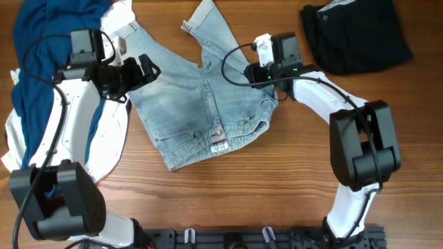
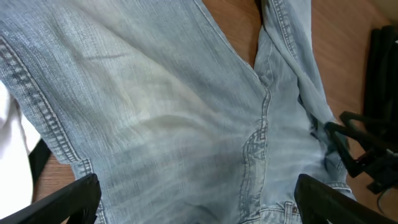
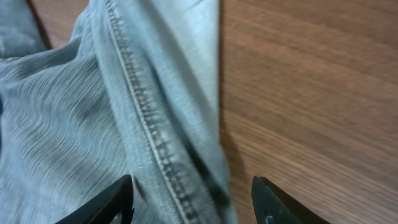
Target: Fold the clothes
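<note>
The pale-blue denim shorts lie spread in the middle of the table, with one leg reaching toward the back. My left gripper is open over the left edge of the shorts. In the left wrist view its jaws are wide apart above the denim. My right gripper is open at the right edge of the shorts. In the right wrist view its jaws straddle the stitched side seam. Neither gripper holds anything.
A black garment lies at the back right. A dark-blue garment lies on a white one at the left, under my left arm. The wooden tabletop shows right of the shorts. The right gripper also shows in the left wrist view.
</note>
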